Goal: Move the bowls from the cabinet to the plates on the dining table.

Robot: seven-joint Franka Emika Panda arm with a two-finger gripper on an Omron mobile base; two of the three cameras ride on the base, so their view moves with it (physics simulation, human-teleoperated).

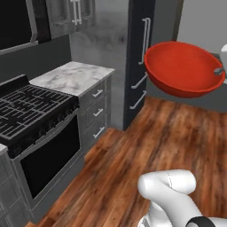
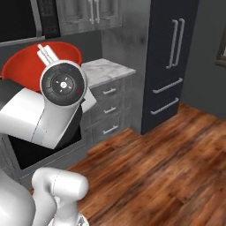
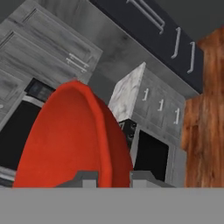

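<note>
You have the red bowl (image 1: 184, 68) pinched by its rim in the gripper (image 3: 113, 177), jaws pressed together on the thin wall, and it hangs in mid-air well above the wood floor (image 1: 146, 146), tilted, with its hollow facing the left base camera. It is already out of the cabinet and in transit; from the stove (image 1: 31, 115) it sits off to the right, past the marble surface (image 1: 73, 76) and in front of the tall dark unit (image 1: 139, 53). No plate is in sight, so the setting-down is not yet done, and I judge the brown bowl's whole trip remains too
</note>
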